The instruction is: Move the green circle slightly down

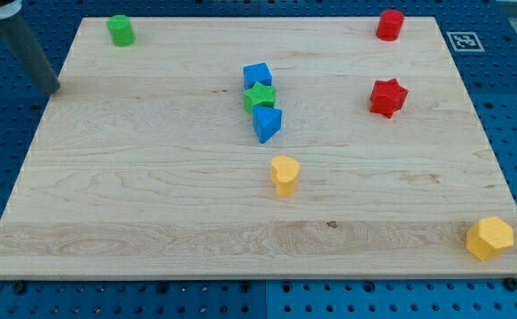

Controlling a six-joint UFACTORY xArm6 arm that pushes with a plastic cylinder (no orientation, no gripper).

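The green circle (121, 30) is a short green cylinder standing at the board's top left corner. My rod comes in from the view's top left, and my tip (52, 89) rests near the board's left edge, below and to the left of the green circle, apart from it.
A blue cube (257, 75), a green star (260, 97) and a blue triangle (266, 123) stand packed in a column at the centre. A yellow heart (285, 175) is below them. A red cylinder (389, 24) and red star (387, 97) are at right. A yellow hexagon (489, 237) is at bottom right.
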